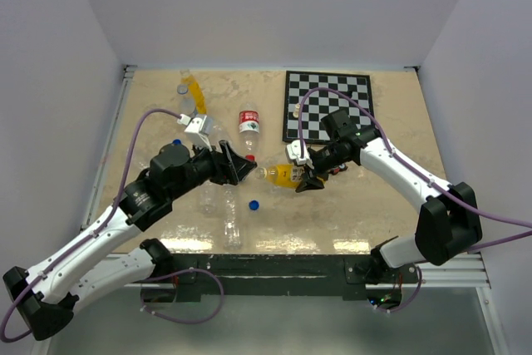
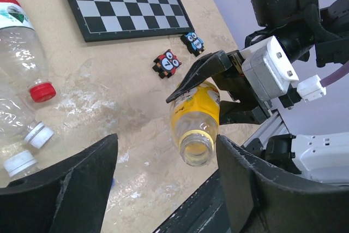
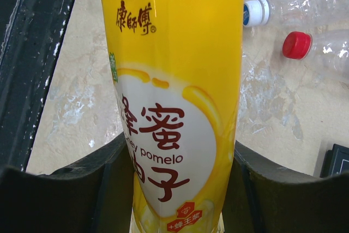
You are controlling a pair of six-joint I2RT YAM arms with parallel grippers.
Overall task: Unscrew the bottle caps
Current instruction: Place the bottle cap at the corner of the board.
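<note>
risk: the yellow bottle hangs level above the table with its mouth bare, so a slack clamp could let it twist or slide out (any dregs would spill too).
second risk: the left gripper sits just off the neck and a sideways swing would knock it.
right arm: reaches in from the right, right gripper clamped on the bottle's body.
left arm: stretched toward the mouth, jaws spread, holding nothing.
cap: a blue cap lies loose on the table below and may roll.
</note>
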